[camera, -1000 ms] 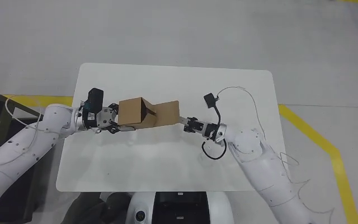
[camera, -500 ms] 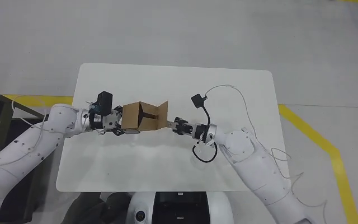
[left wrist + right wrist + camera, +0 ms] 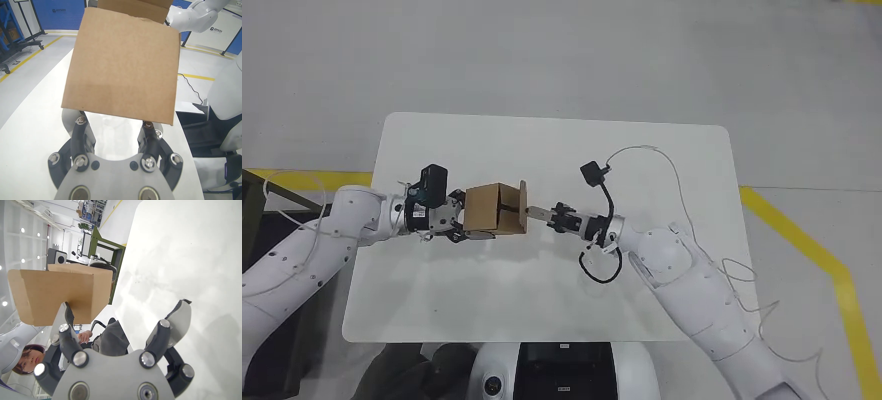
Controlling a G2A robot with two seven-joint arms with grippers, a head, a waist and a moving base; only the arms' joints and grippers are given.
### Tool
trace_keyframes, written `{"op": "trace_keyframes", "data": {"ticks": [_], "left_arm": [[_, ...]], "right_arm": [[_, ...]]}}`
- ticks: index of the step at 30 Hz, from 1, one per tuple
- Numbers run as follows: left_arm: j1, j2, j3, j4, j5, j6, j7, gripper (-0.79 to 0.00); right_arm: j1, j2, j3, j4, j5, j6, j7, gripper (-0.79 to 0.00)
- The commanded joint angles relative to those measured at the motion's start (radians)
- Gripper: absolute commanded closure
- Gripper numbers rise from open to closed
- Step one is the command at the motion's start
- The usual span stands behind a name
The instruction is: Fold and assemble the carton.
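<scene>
- My left gripper (image 3: 454,218) is clamped on the carton (image 3: 492,209), whose near end covers my fingertips, over the table (image 3: 642,300).
- My right gripper (image 3: 124,305) is spread wide — one finger (image 3: 65,313) touches the carton's far flap.

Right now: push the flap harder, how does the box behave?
Probably light: the box is hollow, thin cardboard. The flap under the right fingers likely hinges at its crease. The box may shift unless the left arm braces it.

carton (image 3: 492,209) between left hand (image 3: 457,218), right hand (image 3: 547,215)
</scene>
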Motion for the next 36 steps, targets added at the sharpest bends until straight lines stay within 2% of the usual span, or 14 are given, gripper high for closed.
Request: {"op": "trace_keyframes", "data": {"ticks": [1, 10, 28, 31, 36], "left_arm": [[0.004, -0.001, -0.004, 0.000, 0.000, 0.000, -0.010, -0.366], [0.014, -0.016, -0.020, -0.002, 0.008, 0.002, -0.104, -0.366], [0.034, -0.047, -0.073, 0.010, -0.077, 0.014, -0.260, -0.317], [0.042, -0.050, -0.084, 0.005, -0.080, 0.013, -0.272, -0.317], [0.052, -0.057, -0.097, 0.006, -0.082, 0.016, -0.295, -0.314]], "right_arm": [[-0.005, 0.002, 0.008, -0.010, -0.002, -0.010, -0.001, -0.785], [-0.011, 0.005, 0.014, -0.051, -0.035, -0.009, -0.016, -0.779], [-0.004, 0.001, -0.012, -0.036, -0.021, -0.031, 0.002, -0.690], [-0.002, 0.000, -0.011, -0.036, 0.010, -0.062, 0.008, -0.696], [-0.021, 0.006, 0.023, -0.048, 0.055, -0.125, 0.001, -0.656]]}}
